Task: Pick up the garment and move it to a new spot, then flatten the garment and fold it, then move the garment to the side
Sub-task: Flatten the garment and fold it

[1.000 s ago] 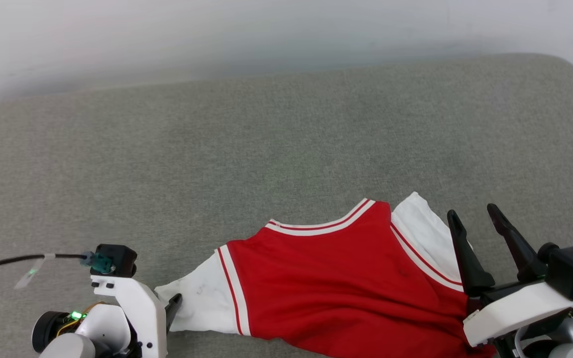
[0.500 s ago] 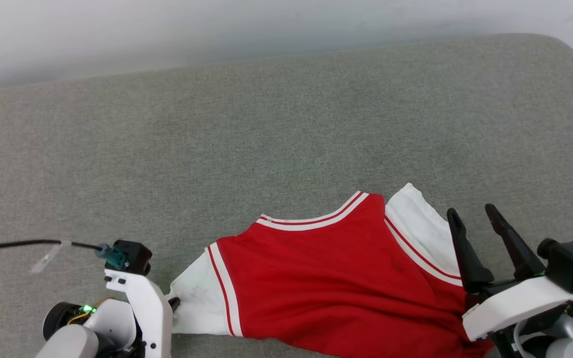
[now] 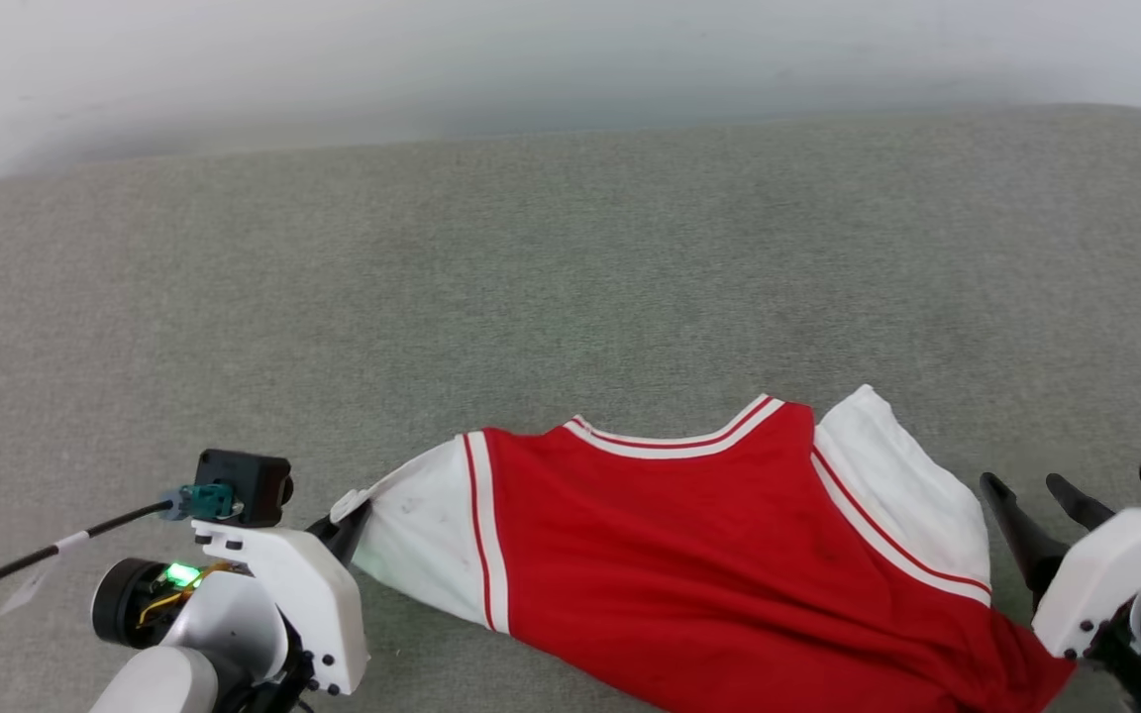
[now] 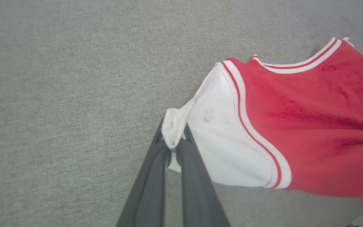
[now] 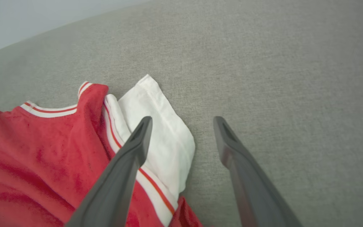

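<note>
Stage: flattening | garment [image 3: 709, 555] spread on grey cushion [image 3: 531, 277], not yet folded | left gripper [image 4: 172, 146] clamped on sleeve corner [image 4: 173, 121] | right gripper [image 5: 183, 119] fingers apart, empty | remaining: fold, move aside

garment [image 3: 729, 574] — red, white, striped

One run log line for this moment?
left gripper: shut on garment sleeve | right gripper: open, near other sleeve | garment: on grey cushion, unfolded

Plain indoor room: grey upholstered surface [image 3: 570, 287] against pale wall [image 3: 570, 50].
</note>
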You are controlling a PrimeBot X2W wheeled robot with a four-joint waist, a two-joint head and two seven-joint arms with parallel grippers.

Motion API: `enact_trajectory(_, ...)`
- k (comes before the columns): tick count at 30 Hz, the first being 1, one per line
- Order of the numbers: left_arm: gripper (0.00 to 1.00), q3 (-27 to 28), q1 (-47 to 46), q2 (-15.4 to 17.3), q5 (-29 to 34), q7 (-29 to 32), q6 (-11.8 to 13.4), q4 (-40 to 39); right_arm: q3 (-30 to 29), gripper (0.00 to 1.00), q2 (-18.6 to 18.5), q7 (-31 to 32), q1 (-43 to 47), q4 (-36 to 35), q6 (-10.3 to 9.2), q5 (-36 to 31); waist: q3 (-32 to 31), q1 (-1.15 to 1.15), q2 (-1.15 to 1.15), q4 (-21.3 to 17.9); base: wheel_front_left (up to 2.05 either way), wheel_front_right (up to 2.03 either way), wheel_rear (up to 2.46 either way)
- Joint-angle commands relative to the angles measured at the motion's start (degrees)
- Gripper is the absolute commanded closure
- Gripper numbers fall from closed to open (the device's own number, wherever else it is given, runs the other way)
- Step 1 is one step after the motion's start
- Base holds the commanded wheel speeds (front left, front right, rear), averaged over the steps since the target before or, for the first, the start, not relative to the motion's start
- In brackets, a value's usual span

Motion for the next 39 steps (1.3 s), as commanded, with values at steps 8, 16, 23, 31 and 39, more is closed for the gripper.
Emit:
enact_trajectory(8, 1.00, -1.64, -2.69, -1.08, 2.71, -2.45, 0.05, -6.28, 8.11, 0.00, -8.38, 15.99, -13.24, 7.16, -0.02, 5.74, 4.41, 0.00, 0.00, 4.35, 0.00, 0.00, 0.00)
enact_trajectory(16, 1.00, -3.16, -5.45, -2.09, 3.80, -3.50, -0.76, -7.88, 17.71, 0.00, -10.90, 22.28, -22.89, 15.32, -0.02, 7.22, 8.14, 0.00, 0.00, 6.75, 0.00, 0.00, 0.00)
enact_trajectory(23, 1.00, -3.46, -4.82, -2.50, 2.93, -3.66, -0.74, -6.88, 23.61, 1.00, -9.73, 28.30, -22.67, 23.92, -0.01, 11.06, 8.12, 0.00, 0.00, 7.28, 0.00, 0.00, 0.00)
enact_trajectory(31, 1.00, -1.54, -5.18, -2.32, 2.30, -5.32, 0.27, -6.29, 24.66, 1.00, -11.29, 25.39, -27.55, 23.42, -0.01, 11.85, 5.54, 0.00, 0.00, 6.01, 0.00, 0.00, 0.00)
enact_trajectory(39, 1.00, 1.65, -9.68, -1.59, 2.89, -8.45, 0.93, -4.24, 23.32, 1.00, -12.10, 16.83, -31.89, 22.52, -0.02, 9.44, 1.57, 0.00, 0.00, 3.75, 0.00, 0.00, 0.00)
